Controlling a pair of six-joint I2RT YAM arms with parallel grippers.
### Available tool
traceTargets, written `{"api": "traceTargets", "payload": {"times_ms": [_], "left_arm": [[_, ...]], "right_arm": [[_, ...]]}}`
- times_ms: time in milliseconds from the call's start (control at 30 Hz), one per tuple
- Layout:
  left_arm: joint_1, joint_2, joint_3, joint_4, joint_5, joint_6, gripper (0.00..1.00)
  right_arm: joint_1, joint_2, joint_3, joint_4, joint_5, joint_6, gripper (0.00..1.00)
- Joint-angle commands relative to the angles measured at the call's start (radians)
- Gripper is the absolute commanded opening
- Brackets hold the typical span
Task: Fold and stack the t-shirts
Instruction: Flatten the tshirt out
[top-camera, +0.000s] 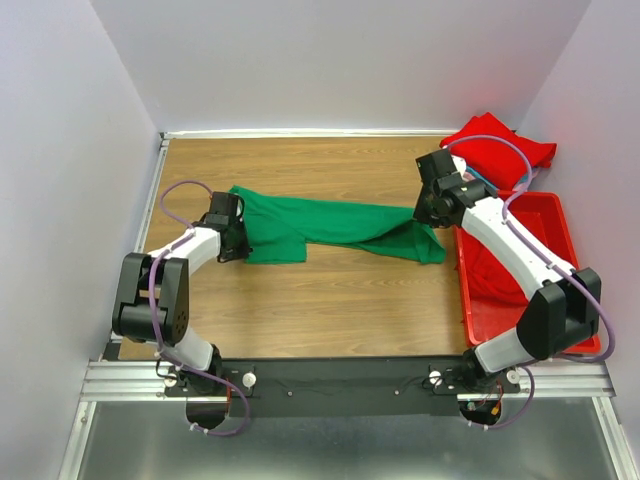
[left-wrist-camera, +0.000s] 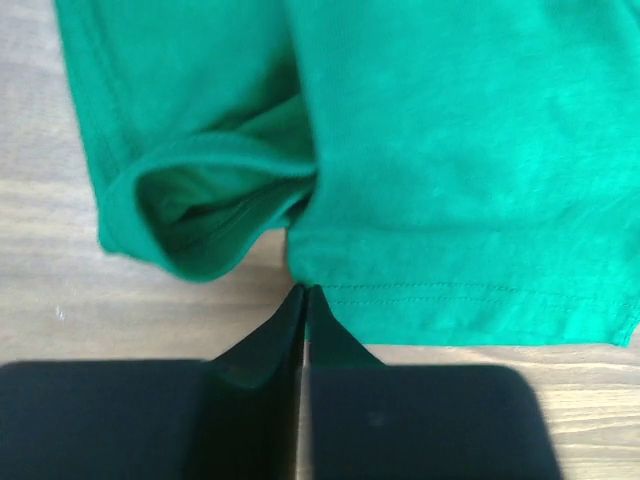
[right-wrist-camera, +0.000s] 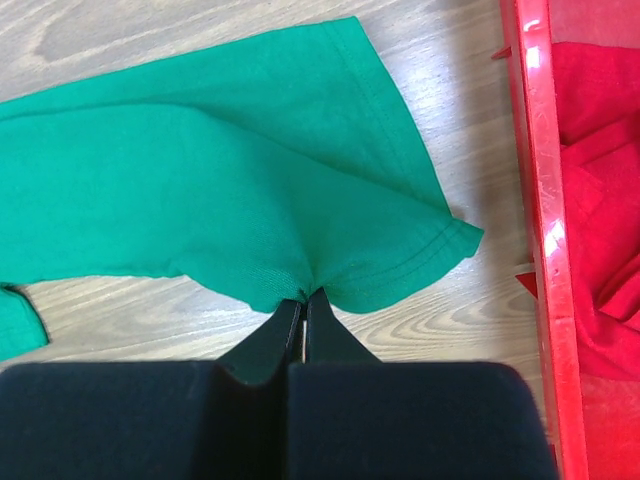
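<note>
Left arm: elbow folded back near the left edge, forearm reaching toward the table's middle. The left gripper (top-camera: 230, 226) (left-wrist-camera: 304, 290) sits low over the wood, jaws pressed together, with only the very edge of the stitched hem caught at the tips.

Right arm: stretched long from the near right corner, along and over the red bin (top-camera: 463, 287) (right-wrist-camera: 536, 200), wrist turned down. The right gripper (top-camera: 430, 213) (right-wrist-camera: 305, 296) is likewise closed tight, and the fabric puckers where it is nipped at the hem.

Containers: the bin lies along the right edge. A red t-shirt (top-camera: 498, 146) (right-wrist-camera: 600, 180) is heaped at its far end, spilling toward the far right corner. We also see red cloth lower in the bin.

The green t-shirt (top-camera: 330, 224) (left-wrist-camera: 450, 150) (right-wrist-camera: 200, 190) lies mid-table (top-camera: 330, 300), drawn out between the two grippers. Its long axis runs left to right, roughly parallel to the far edge. One sleeve opening gapes just beside the left fingertips.
</note>
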Motion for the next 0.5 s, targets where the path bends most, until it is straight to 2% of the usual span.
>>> {"api": "traceTargets", "payload": {"times_ms": [0, 167, 367, 467], "left_arm": [[-0.005, 0.066, -0.034, -0.002, 0.020, 0.026, 0.00], [-0.004, 0.026, 0.025, -0.034, 0.090, 0.051, 0.00], [0.018, -0.100, 0.274, -0.151, 0.113, 0.032, 0.00], [0.065, -0.134, 0.430, -0.205, 0.156, 0.008, 0.00]], "right_arm": [[-0.003, -0.036, -0.019, 0.013, 0.007, 0.014, 0.01], [-0.003, -0.054, -0.018, 0.011, 0.027, -0.018, 0.01], [-0.003, -0.091, 0.035, 0.009, 0.068, -0.090, 0.01], [-0.005, -0.095, 0.094, 0.003, 0.103, -0.129, 0.01]]}}
